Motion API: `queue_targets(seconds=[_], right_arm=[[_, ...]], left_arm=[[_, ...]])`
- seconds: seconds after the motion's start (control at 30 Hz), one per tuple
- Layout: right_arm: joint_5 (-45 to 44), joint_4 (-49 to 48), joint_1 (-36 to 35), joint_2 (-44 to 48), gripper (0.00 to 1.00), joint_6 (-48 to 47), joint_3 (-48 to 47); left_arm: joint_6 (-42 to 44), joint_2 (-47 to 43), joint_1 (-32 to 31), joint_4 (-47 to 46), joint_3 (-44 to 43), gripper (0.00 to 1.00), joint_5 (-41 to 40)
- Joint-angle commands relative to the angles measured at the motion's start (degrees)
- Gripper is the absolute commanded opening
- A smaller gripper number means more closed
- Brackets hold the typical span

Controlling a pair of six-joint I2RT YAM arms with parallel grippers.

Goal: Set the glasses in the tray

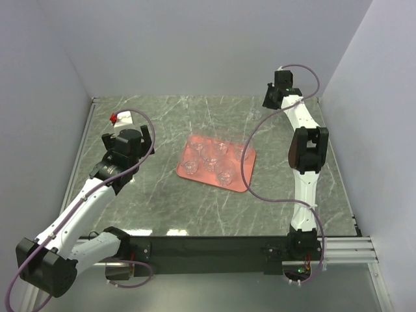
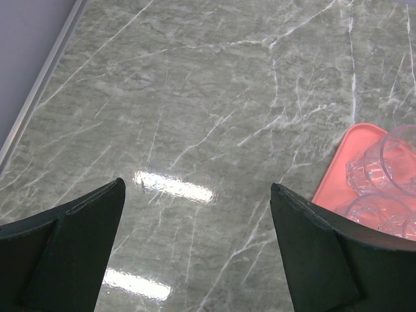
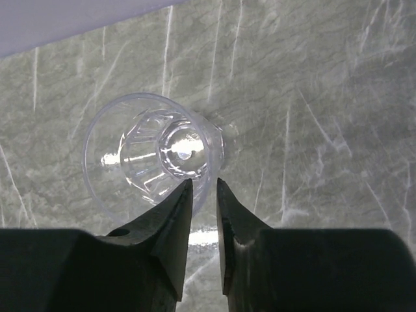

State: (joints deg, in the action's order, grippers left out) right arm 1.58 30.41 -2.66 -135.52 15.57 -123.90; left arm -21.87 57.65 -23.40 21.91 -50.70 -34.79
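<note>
On the left, the left gripper (image 2: 195, 187) hangs over the bare table (image 1: 162, 201) with its jaws wide apart and nothing between them. It is near the left edge of the tray (image 1: 242, 175) but does not touch it.

In the middle, the tray lies flat and already carries a cluster of glasses (image 1: 209, 154). I count about five from above, although they are so clear that the exact number is hard to tell. This part of the task looks done.

On the right, the right gripper (image 3: 203, 184) is near the back wall (image 1: 195, 45), well apart from the tray. Its jaws are narrow, and the wall of the remaining glass (image 3: 153, 153) seems to be pinched between them at the rim. So I judge that one glass is left to carry over and set down — after that the task should be complete, as I see no other glass on the table.

The views complete each other. The top view gives the whole layout and the group in the tray, but the remaining glass is only faintly visible there — the right wrist view shows it clearly, with its ribbed sides and thick base. The left wrist view confirms the open, empty jaws and shows two or three glasses at the tray's edge.
</note>
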Motion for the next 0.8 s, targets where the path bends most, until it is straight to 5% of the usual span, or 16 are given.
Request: queue_targets(seconds=[0.0,0.27,0.53,0.77], right_arm=[[-1.49,-0.27,-0.68,-1.32,0.26,-0.45,-3.46],[-1.5,-0.71,-0.95,-0.62,0.01,-1.24,-2.32],[0.17,-7.12,-0.77,11.39,0.0,-3.27,8.39],[0.61,-14.41,-0.6,25.91,0.0,-5.29,27.27]], left_arm=[[0.42,0.1,0.37,-1.78,-0.37,0.99,0.77],[0.6,0.36,0.63,-1.87,-0.28,0.99,0.86],[0.69,-0.08,0.9,-2.14,-0.1,0.99,1.12],[0.77,-1.66,0.99,-2.49,0.33,0.99,1.56]])
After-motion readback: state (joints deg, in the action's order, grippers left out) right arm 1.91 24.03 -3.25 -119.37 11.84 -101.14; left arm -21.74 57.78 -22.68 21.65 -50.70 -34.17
